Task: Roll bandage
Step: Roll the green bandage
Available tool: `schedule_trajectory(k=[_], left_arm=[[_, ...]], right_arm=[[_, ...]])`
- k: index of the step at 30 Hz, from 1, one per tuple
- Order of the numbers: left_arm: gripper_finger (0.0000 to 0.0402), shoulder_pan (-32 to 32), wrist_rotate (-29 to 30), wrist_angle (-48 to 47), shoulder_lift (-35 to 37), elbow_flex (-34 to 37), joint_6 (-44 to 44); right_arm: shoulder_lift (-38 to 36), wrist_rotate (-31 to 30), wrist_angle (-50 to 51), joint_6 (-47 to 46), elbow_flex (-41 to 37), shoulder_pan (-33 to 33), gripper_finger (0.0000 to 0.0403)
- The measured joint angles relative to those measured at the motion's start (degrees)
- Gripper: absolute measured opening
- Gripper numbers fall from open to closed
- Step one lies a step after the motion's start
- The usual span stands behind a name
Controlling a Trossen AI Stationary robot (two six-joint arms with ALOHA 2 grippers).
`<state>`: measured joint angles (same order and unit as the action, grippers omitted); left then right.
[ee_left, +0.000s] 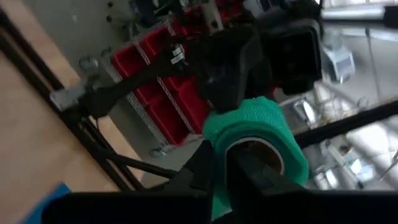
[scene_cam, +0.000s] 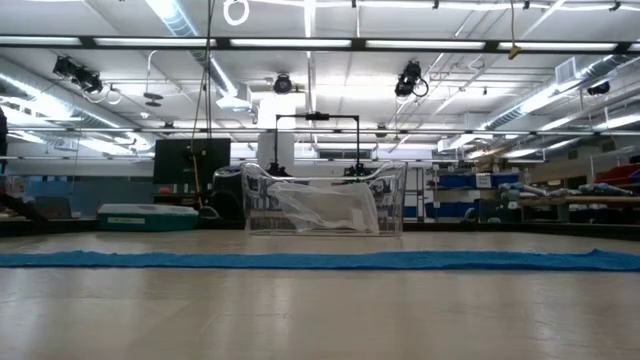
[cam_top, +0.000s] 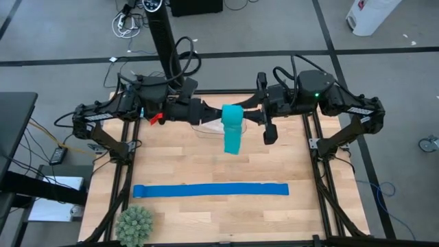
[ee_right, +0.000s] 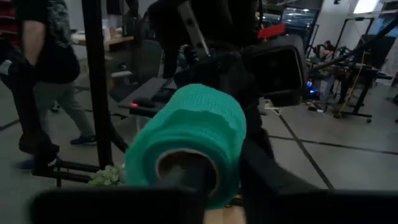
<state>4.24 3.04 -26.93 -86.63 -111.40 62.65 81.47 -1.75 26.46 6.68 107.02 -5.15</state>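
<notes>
Here, both arms meet over the far half of the wooden table (cam_top: 206, 165), leaving the near half open apart from a royal-blue strip (cam_top: 210, 190) lying flat and straight across it, parallel to the near edge, and a spiky green ball (cam_top: 134, 224) at the near left corner. A clear plastic bin (scene_cam: 325, 198) stands on the far part of the table, below the grippers. The bandage (cam_top: 232, 128) is held in the air between the two grippers: a teal roll with a loose tail hanging down toward the table. Its fabric shows a fine woven texture, and the wrist views show a brown core ring at each end of the roll. The left gripper (cam_top: 214, 112) is closed on one end of the roll, and the right gripper (cam_top: 248, 115) appears to be still closing on the opposite end, though its fingertips are partly hidden. A person (ee_right: 43, 81) stands in the room beyond. No legible writing is visible.
</notes>
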Motion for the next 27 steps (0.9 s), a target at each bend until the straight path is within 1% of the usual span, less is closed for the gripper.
schedule_trajectory(k=[2,3,4,7,10,12,15,19,21,23,27], left_arm=[[0.0052,0.2,0.1,0.0,0.0,0.0,-5.2],[0.0060,0.3,0.2,0.3,0.0,0.0,-7.6],[0.0068,0.3,0.4,0.4,0.0,0.0,-9.7],[0.0097,0.3,0.9,0.5,0.0,0.0,-13.3],[0.0125,-0.1,1.0,0.2,0.0,-0.5,-16.7],[0.0138,-0.1,1.0,0.1,0.0,-1.1,-19.5],[0.0146,-0.1,1.2,0.1,0.1,-2.1,-23.4],[0.0147,-0.1,1.9,0.1,0.4,-3.7,-24.5],[0.0147,0.3,2.3,-1.8,0.7,-4.9,-25.2],[0.0147,1.2,4.8,-4.9,0.8,-6.7,-26.8],[0.0147,3.6,12.4,-10.0,1.3,-10.6,-31.3]], right_arm=[[-0.2,0.8,0.0,0.1,0.0,0.0,0.0030],[-0.3,1.9,0.1,0.5,0.0,0.0,0.0016],[-0.4,2.5,0.1,0.5,0.0,0.0,0.0013],[-0.4,3.0,0.8,-0.9,0.0,0.0,0.0015],[-0.4,4.9,1.0,-2.7,0.0,0.1,0.0004],[-0.5,5.4,0.9,-3.6,0.0,0.1,0.0004],[-1.2,5.8,1.1,-4.6,0.0,0.1,0.0002],[-2.5,8.1,1.7,-4.5,0.0,0.4,0.0001],[-3.2,9.6,1.7,-3.9,0.0,1.0,0.0001],[-3.7,10.7,1.6,-3.9,0.0,1.9,0.0001],[-4.0,12.1,1.4,-7.5,0.0,4.1,0.0000]])
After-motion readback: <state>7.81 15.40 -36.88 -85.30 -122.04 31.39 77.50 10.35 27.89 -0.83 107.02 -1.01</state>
